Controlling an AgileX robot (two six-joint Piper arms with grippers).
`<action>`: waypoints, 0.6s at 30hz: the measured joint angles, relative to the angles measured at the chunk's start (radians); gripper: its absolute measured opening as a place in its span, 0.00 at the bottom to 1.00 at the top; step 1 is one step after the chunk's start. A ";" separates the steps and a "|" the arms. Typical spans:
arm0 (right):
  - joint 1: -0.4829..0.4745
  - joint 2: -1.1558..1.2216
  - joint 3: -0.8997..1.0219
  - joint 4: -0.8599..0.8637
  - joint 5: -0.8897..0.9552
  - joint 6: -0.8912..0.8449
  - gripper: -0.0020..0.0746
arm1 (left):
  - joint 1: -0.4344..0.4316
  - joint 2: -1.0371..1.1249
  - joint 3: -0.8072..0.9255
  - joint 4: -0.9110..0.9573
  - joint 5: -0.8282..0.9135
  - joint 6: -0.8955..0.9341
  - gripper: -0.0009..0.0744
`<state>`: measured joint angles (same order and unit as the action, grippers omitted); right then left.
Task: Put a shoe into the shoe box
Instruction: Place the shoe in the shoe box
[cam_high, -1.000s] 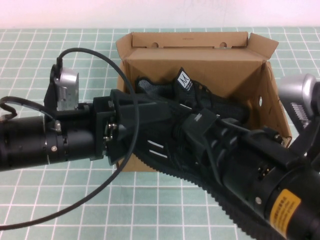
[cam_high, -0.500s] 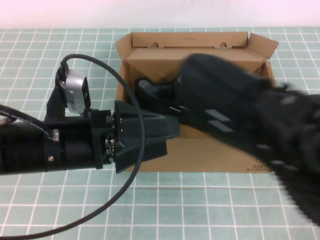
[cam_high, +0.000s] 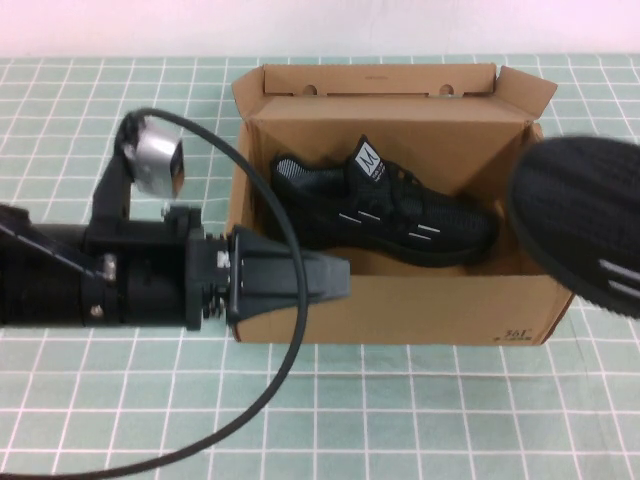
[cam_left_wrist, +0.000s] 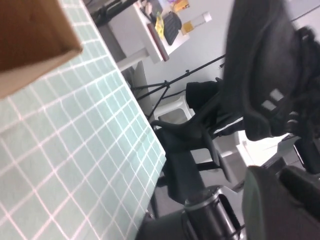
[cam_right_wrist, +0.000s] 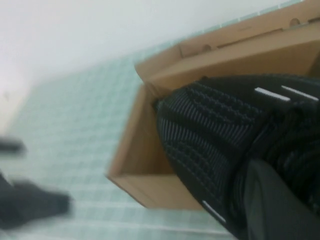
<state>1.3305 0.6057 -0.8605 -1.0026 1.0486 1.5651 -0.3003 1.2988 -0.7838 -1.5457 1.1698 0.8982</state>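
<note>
The shoe (cam_high: 578, 222) is a black knit sneaker with white dashes, held in the air just past the right end of the shoe box (cam_high: 400, 312). My right gripper (cam_right_wrist: 256, 172) is shut on it. The shoe fills the right wrist view (cam_right_wrist: 215, 125) and also shows in the left wrist view (cam_left_wrist: 265, 70). The open brown cardboard box holds the identical mate (cam_high: 385, 205), lying on its sole with the white tongue label up. My left gripper (cam_high: 335, 278) is shut and empty, level with the box's front left wall.
The box's flap lid (cam_high: 380, 80) stands up at the back. The box sits on a green checked table (cam_high: 400, 410). A black cable (cam_high: 285, 300) loops from my left arm across the box's front left corner.
The shoe has swung with my right arm from above the box to its right end. My left gripper has gone from open to shut.
</note>
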 joint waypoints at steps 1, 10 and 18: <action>0.000 -0.003 0.000 0.016 0.008 -0.059 0.03 | 0.000 0.000 -0.012 0.000 0.002 0.010 0.05; 0.000 0.015 0.000 0.058 0.050 -0.518 0.03 | 0.000 -0.138 -0.050 0.130 -0.081 0.069 0.01; 0.000 0.046 -0.085 0.060 -0.004 -0.550 0.03 | 0.000 -0.421 -0.050 0.448 -0.198 -0.030 0.01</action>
<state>1.3305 0.6519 -0.9454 -0.9427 1.0445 1.0148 -0.3003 0.8782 -0.8339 -1.0982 0.9718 0.8682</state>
